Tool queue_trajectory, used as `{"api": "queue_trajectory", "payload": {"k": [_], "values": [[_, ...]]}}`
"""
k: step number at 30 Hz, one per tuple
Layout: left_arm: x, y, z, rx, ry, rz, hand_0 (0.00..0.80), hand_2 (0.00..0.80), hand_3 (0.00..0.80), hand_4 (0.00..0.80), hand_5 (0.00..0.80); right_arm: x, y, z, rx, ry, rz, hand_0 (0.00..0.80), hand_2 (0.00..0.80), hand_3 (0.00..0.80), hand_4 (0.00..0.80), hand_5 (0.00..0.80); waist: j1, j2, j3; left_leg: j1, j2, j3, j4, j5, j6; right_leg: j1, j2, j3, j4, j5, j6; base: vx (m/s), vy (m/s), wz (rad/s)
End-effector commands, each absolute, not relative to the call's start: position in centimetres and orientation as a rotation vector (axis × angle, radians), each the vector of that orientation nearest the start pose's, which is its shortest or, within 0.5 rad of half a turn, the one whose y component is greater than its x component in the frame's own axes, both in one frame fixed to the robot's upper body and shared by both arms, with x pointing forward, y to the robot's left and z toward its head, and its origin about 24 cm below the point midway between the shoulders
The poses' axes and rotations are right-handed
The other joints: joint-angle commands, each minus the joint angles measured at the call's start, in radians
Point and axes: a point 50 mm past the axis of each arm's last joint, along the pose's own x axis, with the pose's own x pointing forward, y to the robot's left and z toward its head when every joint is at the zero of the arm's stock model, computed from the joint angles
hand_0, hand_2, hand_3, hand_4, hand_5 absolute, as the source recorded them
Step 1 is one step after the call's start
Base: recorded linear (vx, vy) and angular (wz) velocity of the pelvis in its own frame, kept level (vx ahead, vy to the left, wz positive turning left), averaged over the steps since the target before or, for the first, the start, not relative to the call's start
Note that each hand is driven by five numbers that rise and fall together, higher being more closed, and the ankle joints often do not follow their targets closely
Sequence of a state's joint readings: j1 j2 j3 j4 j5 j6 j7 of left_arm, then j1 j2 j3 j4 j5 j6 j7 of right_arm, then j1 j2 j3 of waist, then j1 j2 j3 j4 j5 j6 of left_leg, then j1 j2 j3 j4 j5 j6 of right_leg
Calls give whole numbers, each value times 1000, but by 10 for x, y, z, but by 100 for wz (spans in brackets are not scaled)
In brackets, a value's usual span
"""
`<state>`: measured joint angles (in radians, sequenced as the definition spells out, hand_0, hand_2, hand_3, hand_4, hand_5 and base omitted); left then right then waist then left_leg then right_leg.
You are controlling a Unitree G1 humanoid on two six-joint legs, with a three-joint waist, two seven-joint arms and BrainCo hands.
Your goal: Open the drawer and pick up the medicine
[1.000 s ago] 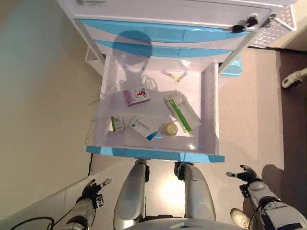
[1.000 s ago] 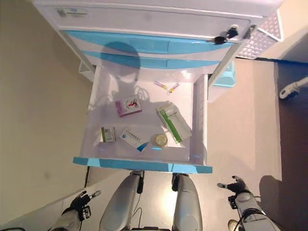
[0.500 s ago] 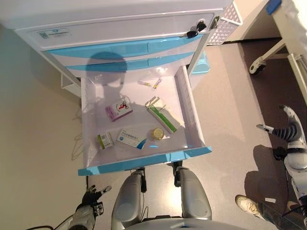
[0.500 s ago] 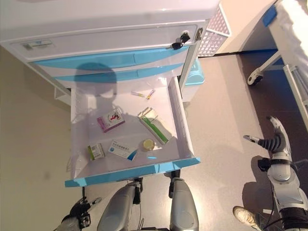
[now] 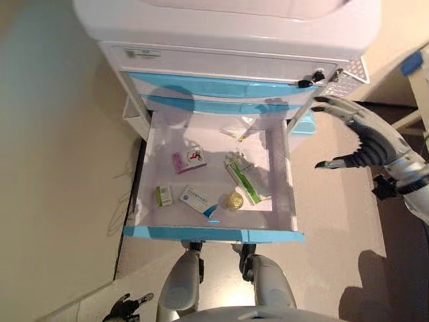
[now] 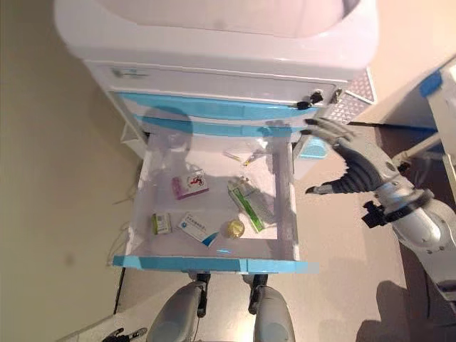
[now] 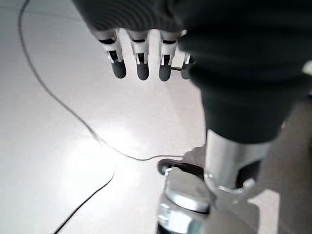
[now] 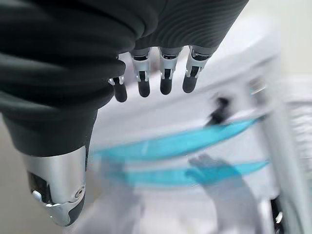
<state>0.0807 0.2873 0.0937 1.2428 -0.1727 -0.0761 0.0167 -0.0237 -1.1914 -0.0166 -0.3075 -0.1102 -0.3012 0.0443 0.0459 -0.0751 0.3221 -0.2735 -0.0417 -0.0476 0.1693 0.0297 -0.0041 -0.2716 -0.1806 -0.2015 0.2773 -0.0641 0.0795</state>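
Note:
The white drawer (image 5: 289, 194) with a blue front (image 5: 214, 234) stands pulled out of the white and blue cabinet (image 5: 228, 60). Inside lie several medicines: a pink box (image 5: 188, 159), a small green box (image 5: 163, 196), a blue and white box (image 5: 197, 198), a long green and white box (image 5: 244, 181), a round yellow jar (image 5: 233, 200) and small vials (image 5: 239, 132) at the back. My right hand (image 5: 362, 137) is open, raised in the air to the right of the drawer, level with its back corner, touching nothing. My left hand (image 5: 127, 307) hangs low by the floor, fingers relaxed.
A white perforated basket (image 5: 344, 79) hangs on the cabinet's right side. A light blue container (image 5: 305, 124) stands on the floor beside the cabinet. A white table edge (image 6: 442, 85) shows at the far right. A beige wall stands to the left.
My right hand has risen from low at the right to beside the drawer's back right corner. The camera has shifted. The left hand stays low.

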Motion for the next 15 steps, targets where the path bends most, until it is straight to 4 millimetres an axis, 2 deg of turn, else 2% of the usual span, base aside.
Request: {"api": "queue_trajectory", "payload": {"k": [1, 7, 11, 12, 13, 15], "values": [[60, 293, -147, 101, 1164, 405, 0, 0, 0, 0, 0, 235, -212, 211, -1331, -607, 495, 0, 0, 0, 0, 0, 43, -41, -4, -8, -17, -34, -18, 1, -22, 0, -23, -14, -91, 129, 61, -23, -87, 46], [63, 298, -144, 129, 1157, 390, 0, 0, 0, 0, 0, 244, -200, 193, -1431, -546, 637, 0, 0, 0, 0, 0, 77, -34, 1, -15, -20, -93, -37, 29, -38, 26, -32, -76, -92, 115, 56, -13, -46, 38], [76, 300, -140, 118, 1094, 397, 0, 0, 0, 0, 0, 248, -202, 165, -1458, -427, 708, 0, 0, 0, 0, 0, 110, -17, 10, -30, -32, -157, -56, 55, -45, 42, -45, -142, -88, 106, 56, -16, -53, 45], [75, 300, -140, 117, 1095, 398, 0, 0, 0, 0, 0, 248, -202, 165, -1457, -427, 710, 0, 0, 0, 0, 0, 110, -17, 12, -27, -31, -156, -54, 50, -46, 44, -45, -141, -85, 101, 55, -20, -27, 71], [78, 298, -139, 111, 1081, 392, 0, 0, 0, 0, 0, 250, -202, 154, -1464, -386, 730, 0, 0, 0, 0, 0, 123, -11, 17, -31, -35, -170, -56, 55, -46, 48, -47, -154, -86, 101, 56, -7, -24, 35], [78, 298, -139, 113, 1079, 390, 0, 0, 0, 0, 0, 251, -202, 147, -1460, -362, 745, 0, 0, 0, 0, 0, 127, -6, 18, -32, -35, -174, -57, 56, -46, 51, -48, -160, -86, 100, 57, -20, -9, 22]]}}
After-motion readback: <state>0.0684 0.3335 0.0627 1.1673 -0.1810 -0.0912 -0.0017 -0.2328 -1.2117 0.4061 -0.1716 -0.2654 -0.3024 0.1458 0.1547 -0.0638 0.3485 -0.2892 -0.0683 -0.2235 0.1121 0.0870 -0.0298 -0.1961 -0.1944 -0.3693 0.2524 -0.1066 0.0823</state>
